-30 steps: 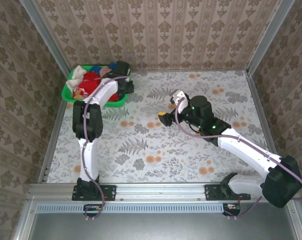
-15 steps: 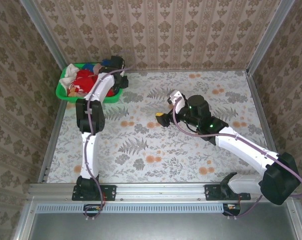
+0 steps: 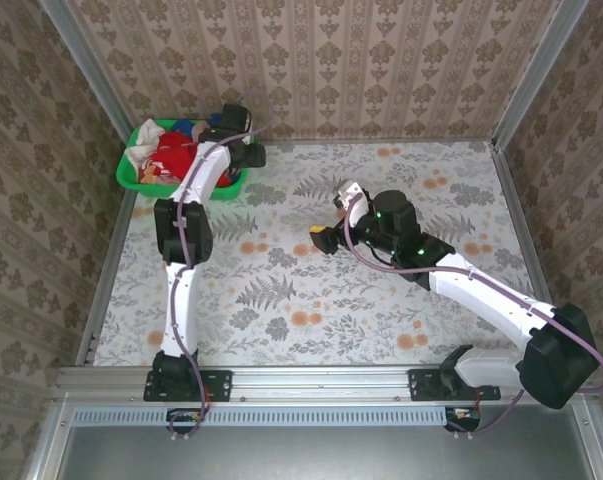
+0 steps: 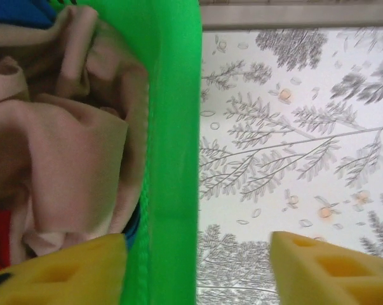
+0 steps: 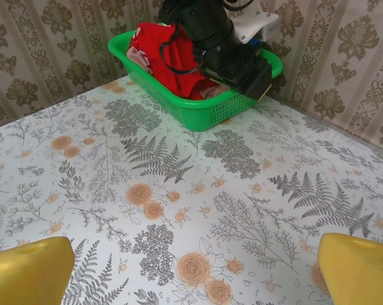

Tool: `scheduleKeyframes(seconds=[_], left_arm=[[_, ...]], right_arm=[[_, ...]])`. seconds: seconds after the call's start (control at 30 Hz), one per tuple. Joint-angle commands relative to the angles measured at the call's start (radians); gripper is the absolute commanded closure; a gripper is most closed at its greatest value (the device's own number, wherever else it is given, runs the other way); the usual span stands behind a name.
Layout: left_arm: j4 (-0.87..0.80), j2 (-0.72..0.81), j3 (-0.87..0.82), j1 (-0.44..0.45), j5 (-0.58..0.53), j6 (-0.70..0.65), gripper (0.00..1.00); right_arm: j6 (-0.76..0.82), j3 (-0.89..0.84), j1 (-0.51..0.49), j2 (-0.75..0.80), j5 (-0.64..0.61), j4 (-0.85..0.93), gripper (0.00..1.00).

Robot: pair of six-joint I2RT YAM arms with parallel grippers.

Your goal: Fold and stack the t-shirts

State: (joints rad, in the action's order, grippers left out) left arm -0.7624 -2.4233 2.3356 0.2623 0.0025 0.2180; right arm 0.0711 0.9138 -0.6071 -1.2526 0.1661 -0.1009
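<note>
The t-shirts lie bunched in a green basket point(image 3: 134, 179) at the table's back left. A bright red shirt point(image 3: 176, 158) is on top, with white cloth point(image 3: 144, 139) and a bit of blue point(image 3: 189, 127) around it. In the left wrist view a dusty pink shirt point(image 4: 70, 146) fills the basket beside its rim point(image 4: 172, 159). My left gripper point(image 4: 194, 273) is open and straddles that rim, one finger inside and one outside. My right gripper point(image 3: 324, 236) hangs open over the table's middle, with nothing between its fingers point(image 5: 26, 273).
The basket point(image 5: 197, 111) sits close to the patterned back wall and the left side wall. My left arm's wrist point(image 5: 235, 60) leans over the basket's back right corner. Floral tablecloth point(image 3: 401, 300) spreads from the middle to the right.
The basket has slid toward the back left corner with my left gripper at its rim. My right gripper has shifted slightly left.
</note>
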Motion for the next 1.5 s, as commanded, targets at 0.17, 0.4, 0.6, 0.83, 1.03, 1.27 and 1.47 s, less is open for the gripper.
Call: scheduleKeyframes(seconds=[0.17,0.4,0.6,0.83,1.03,1.27,1.47], left_arm=[[0.11,0.372,-0.268,-0.023,-0.146,0.088,0.0],[0.155,0.518,-0.463,-0.136,-0.226,0.213,0.0],[0.104,0.498,-0.488,-0.224,-0.177,0.31,0.0],[0.115,0.39,-0.438,-0.267,-0.021,0.382,0.03],[0.109,0.329,-0.392,-0.27,0.025,0.421,0.5],[0.096,0.383,-0.369,-0.269,0.0,0.414,1.0],[0.133,0.499,-0.38,-0.269,-0.021,0.378,1.0]], right_arm=[[-0.016,0.018,-0.006,0.006,0.005,-0.01,0.0],[-0.022,0.007,-0.006,-0.001,0.003,-0.029,0.0],[-0.021,0.018,-0.006,-0.017,0.019,-0.031,0.0],[-0.018,0.037,-0.006,-0.031,0.035,-0.028,0.0],[-0.014,0.043,-0.007,-0.031,0.034,-0.02,0.0],[-0.028,0.037,-0.006,-0.025,0.026,-0.027,0.0],[-0.041,0.037,-0.008,-0.041,0.026,-0.05,0.0]])
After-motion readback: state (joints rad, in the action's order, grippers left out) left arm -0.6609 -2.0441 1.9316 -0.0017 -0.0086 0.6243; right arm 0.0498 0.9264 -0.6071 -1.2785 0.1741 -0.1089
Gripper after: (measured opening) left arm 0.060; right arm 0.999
